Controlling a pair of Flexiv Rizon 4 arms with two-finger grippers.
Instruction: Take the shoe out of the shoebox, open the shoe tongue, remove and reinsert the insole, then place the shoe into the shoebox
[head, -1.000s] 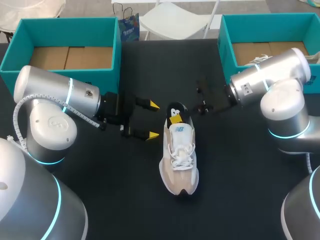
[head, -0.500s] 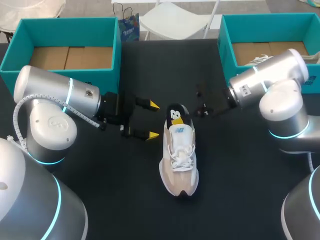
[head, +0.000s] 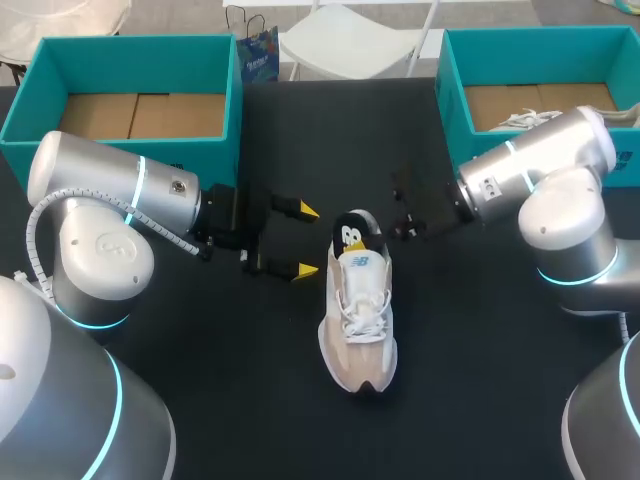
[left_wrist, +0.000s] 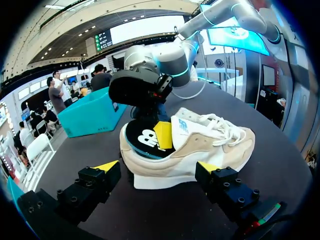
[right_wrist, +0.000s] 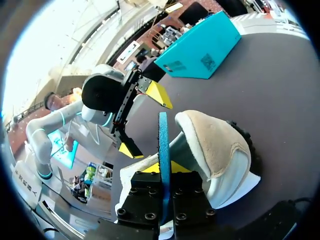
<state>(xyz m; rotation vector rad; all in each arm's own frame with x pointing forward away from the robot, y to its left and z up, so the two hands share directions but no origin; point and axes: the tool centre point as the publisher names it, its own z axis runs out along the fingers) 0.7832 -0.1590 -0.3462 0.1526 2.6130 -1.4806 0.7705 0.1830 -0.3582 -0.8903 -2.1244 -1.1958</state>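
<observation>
**Item 1. Shoe** (head: 358, 320): 1 beige-and-white laced trainer, out of its box. It lies flat on the black table (head: 250, 400) just beside the left claw's tips, with its heel end toward the right claw.

**Item 2. Insole** (left_wrist: 145, 139): dark, with a blue edge and a white logo. It stands up out of the heel opening. Its upper part is between the right claw's fingers and its lower part is down inside the shoe.

**Item 3. Right claw** (right_wrist: 161, 169): clenched on the insole. The 2 yellow tips press the thin sheet from both faces, and in the right wrist view the sheet shows edge-on, rising ahead of the fingers.

**Item 4. Left claw** (head: 304, 240): released and holding nothing. Its fingers are spread wide and level with the shoe's heel half. In the left wrist view the shoe's side lies ahead of and between the 2 tips without touching them.

**Item 5. Shoeboxes**: 2 teal boxes, both well apart from the shoe. 1 (head: 140, 42) is behind the left arm and 1 (head: 450, 80) is behind the right arm.

**Status of task**
- Judged done: the shoe is out of the box, and the tongue is apparently opened enough for the insole to pass.
- In hand: the insole step. The frames alone do not show whether the sheet is coming out or going back in.
- Left to do: seat the insole flat inside, then lift the shoe and place it in a shoebox.
</observation>
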